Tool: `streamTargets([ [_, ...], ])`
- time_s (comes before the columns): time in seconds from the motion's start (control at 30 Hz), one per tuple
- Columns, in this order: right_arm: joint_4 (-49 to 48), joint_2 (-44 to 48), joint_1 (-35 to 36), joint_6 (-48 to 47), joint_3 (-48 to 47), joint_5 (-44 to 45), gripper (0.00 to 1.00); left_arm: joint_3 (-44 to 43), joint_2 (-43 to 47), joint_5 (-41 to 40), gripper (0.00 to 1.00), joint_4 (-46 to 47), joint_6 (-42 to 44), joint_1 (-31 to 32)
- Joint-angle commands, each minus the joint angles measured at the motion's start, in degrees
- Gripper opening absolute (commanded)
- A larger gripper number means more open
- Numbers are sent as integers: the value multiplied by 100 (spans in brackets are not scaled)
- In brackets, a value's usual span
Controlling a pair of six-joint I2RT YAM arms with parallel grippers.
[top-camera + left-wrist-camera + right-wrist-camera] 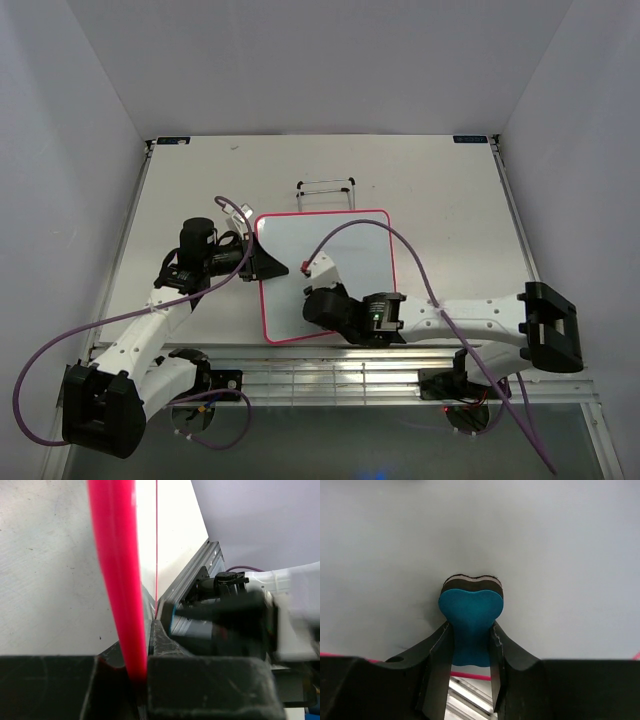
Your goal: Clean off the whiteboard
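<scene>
The whiteboard (pixel 345 245), white-faced with a pink-red frame, lies near the table's middle, and I see no dark scribbles on its face. My left gripper (pixel 272 265) is shut on the board's left edge. In the left wrist view the pink frame (pixel 117 580) runs down between its jaws (pixel 137 672). My right gripper (pixel 322 300) hangs over the board's near-left part. In the right wrist view it (pixel 471 632) is shut on the blue bone-shaped eraser (pixel 470 612), whose dark felt side presses against the white face (pixel 545 555).
A thin silver wire stand (pixel 326 192) sits just behind the board. An aluminium rail (pixel 350 375) runs along the table's near edge, just past the board's near side. Purple cables (pixel 400 240) loop over the board. White walls close in the table.
</scene>
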State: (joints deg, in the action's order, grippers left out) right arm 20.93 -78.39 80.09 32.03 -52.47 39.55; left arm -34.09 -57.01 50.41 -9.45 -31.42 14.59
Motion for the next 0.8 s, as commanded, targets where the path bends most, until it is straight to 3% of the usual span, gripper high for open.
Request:
streamTargets([
  [0.0, -861, -632, 445, -574, -1025, -517, 8, 60, -12, -163, 0, -206, 382, 88],
  [0.23, -477, -1416, 701, -856, -1838, -730, 8, 60, 6, -146, 0, -215, 391, 88],
  [0.47, 251, -582, -160, -286, -626, -598, 8, 42, 32, -137, 0, -215, 391, 88],
  [0.67, 1237, -194, -214, 477, -134, 140, 8, 34, 59, -190, 0, -232, 382, 88],
  [0.77, 863, -19, -109, 306, 96, 45, 8, 51, 94, -216, 0, -232, 373, 88],
])
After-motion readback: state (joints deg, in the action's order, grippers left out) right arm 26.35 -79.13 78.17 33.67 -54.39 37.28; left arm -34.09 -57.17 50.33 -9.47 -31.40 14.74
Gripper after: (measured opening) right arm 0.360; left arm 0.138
